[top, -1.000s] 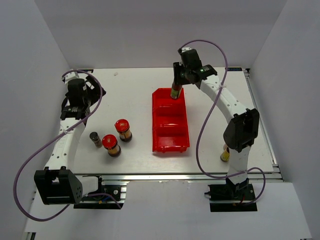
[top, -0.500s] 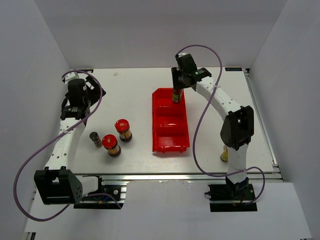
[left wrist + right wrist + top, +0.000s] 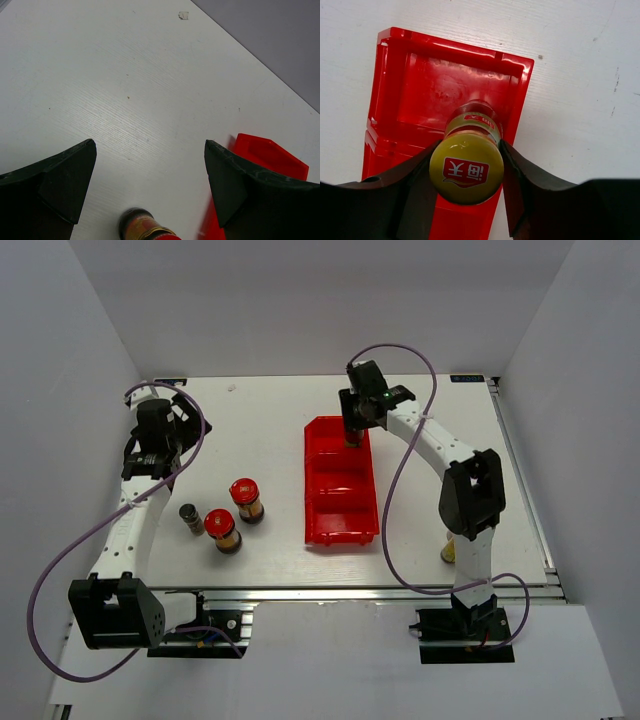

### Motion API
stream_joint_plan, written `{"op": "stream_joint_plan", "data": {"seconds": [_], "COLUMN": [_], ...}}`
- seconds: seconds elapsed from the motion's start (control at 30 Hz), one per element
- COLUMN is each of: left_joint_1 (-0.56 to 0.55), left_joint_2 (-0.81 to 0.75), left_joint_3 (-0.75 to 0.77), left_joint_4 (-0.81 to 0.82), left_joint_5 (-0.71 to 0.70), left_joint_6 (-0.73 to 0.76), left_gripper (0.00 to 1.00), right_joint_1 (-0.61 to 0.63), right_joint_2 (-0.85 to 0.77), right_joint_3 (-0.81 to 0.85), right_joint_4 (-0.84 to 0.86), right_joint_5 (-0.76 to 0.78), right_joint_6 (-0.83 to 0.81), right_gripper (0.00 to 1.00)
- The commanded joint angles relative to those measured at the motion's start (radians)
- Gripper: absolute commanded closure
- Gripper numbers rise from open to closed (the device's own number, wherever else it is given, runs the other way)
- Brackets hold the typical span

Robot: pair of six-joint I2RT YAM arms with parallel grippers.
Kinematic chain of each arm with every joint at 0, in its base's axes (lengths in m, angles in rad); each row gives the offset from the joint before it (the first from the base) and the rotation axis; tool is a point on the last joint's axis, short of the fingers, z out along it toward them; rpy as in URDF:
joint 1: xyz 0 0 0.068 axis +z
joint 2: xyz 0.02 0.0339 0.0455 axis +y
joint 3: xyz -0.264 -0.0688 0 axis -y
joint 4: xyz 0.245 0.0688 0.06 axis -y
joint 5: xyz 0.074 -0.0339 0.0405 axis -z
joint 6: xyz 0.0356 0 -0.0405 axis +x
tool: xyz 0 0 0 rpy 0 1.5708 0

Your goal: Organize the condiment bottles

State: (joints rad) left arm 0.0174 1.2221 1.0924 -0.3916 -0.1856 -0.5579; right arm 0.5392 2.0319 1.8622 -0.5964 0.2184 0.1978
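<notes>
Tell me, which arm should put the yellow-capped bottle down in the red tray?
Right. The right gripper is shut on the yellow-capped bottle, at the far compartment of the red tray. The left gripper is open and empty, off to the side near the red-lidded jars.

left gripper point(image 3: 150, 150): wide apart, arm folded | right gripper point(image 3: 466, 165): arm outstretched, seemingly clamped on bottle point(image 3: 466, 175)

Right tool point(image 3: 466, 170) lowered bottle point(image 3: 470, 123) into tray point(image 3: 454, 48)
</notes>
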Motion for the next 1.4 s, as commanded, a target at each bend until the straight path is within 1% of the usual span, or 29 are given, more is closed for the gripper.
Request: {"op": "stream_joint_plan", "data": {"seconds": [0.0,0.07,0.1,0.17,0.2,0.27,0.37,0.53,0.6,0.63,0.67,0.7,0.73,0.77,0.8,0.83,0.87,0.9,0.93,0.97,1.0,1.03,1.07,1.1,1.13,1.17,1.27,1.37], "left_joint_1": [-0.002,-0.002,-0.002,-0.002,-0.002,0.0,0.0,-0.002,0.0,-0.002,0.0,-0.002,0.0,-0.002,0.0,0.0,-0.002,-0.002,0.0,-0.002,0.0,0.0,0.0,-0.002,0.0,-0.002,0.0,-0.002], "left_joint_2": [0.002,0.004,0.005,0.007,0.007,0.002,-0.006,-0.015,-0.018,-0.015,-0.015,-0.015,-0.013,-0.013,-0.012,-0.009,-0.009,-0.007,-0.007,-0.006,-0.006,-0.006,-0.003,0.0,0.001,0.004,0.013,0.02], "left_joint_3": [0.0,-0.003,-0.003,-0.002,0.0,-0.002,-0.005,-0.009,-0.011,-0.014,-0.015,-0.019,-0.019,-0.022,-0.022,-0.022,-0.023,-0.025,-0.025,-0.028,-0.031,-0.032,-0.034,-0.032,-0.034,-0.035,-0.039,-0.029], "left_joint_4": [-0.009,-0.007,-0.007,-0.012,-0.012,-0.01,-0.006,0.0,0.003,0.005,0.007,0.013,0.014,0.014,0.017,0.017,0.019,0.022,0.025,0.03,0.037,0.039,0.043,0.048,0.051,0.056,0.076,0.068], "left_joint_5": [-0.011,-0.011,-0.011,-0.012,-0.012,-0.011,0.003,0.008,0.015,0.023,0.028,0.034,0.04,0.041,0.043,0.041,0.04,0.04,0.043,0.052,0.057,0.063,0.073,0.08,0.083,0.089,0.106,0.113], "left_joint_6": [0.001,0.003,0.003,0.003,0.003,0.001,0.003,0.003,0.003,0.003,0.003,0.004,0.006,0.006,0.007,0.007,0.007,0.009,0.007,0.007,0.007,0.007,0.006,0.006,0.003,0.001,-0.005,-0.005], "left_gripper": [0.02,0.02,0.02,0.02,0.02,0.02,0.02,0.02,0.02,0.02,0.02,0.02,0.02,0.02,0.02,0.02,0.02,0.02,0.02,0.02,0.02,0.02,0.02,0.02,0.02,0.02,0.02,0.02], "right_joint_1": [0.007,0.008,0.008,0.01,0.01,0.011,0.011,0.011,0.011,0.011,0.011,0.011,0.01,0.01,0.01,0.007,0.002,-0.001,-0.005,-0.015,-0.019,-0.025,-0.03,-0.033,-0.036,-0.038,-0.038,-0.038], "right_joint_2": [-0.024,-0.025,-0.027,-0.03,-0.035,-0.05,-0.081,-0.154,-0.211,-0.235,-0.292,-0.32,-0.353,-0.422,-0.458,-0.496,-0.574,-0.613,-0.654,-0.729,-0.765,-0.804,-0.878,-0.912,-0.952,-1.022,-1.12,-1.132], "right_joint_3": [0.022,0.015,0.014,0.018,0.02,0.026,0.035,0.041,0.029,0.017,0.0,-0.052,-0.084,-0.119,-0.156,-0.238,-0.282,-0.325,-0.41,-0.446,-0.478,-0.539,-0.563,-0.584,-0.624,-0.642,-0.701,-0.721], "right_joint_4": [0.096,0.096,0.095,0.09,0.084,0.083,0.083,0.057,0.035,0.009,-0.006,-0.022,-0.038,-0.081,-0.106,-0.132,-0.184,-0.213,-0.244,-0.282,-0.365,-0.411,-0.457,-0.538,-0.569,-0.592,-0.612,-0.683], "right_joint_5": [0.021,0.021,0.021,0.024,0.024,0.016,-0.01,-0.005,0.024,0.065,0.094,0.123,0.187,0.218,0.243,0.283,0.3,0.312,0.329,0.335,0.344,0.376,0.384,0.389,0.391,0.381,0.319,0.292], "right_joint_6": [0.002,0.0,0.0,0.005,0.005,0.002,-0.009,-0.02,-0.006,0.003,0.026,0.04,0.055,0.069,0.109,0.132,0.159,0.214,0.242,0.271,0.302,0.378,0.417,0.455,0.521,0.54,0.583,0.632], "right_gripper": [0.44,0.42,0.37,0.29,0.19,0.11,0.11,0.11,0.11,0.11,0.11,0.11,0.11,0.11,0.11,0.11,0.11,0.11,0.11,0.11,0.11,0.11,0.11,0.11,0.11,0.11,0.11,0.11]}}
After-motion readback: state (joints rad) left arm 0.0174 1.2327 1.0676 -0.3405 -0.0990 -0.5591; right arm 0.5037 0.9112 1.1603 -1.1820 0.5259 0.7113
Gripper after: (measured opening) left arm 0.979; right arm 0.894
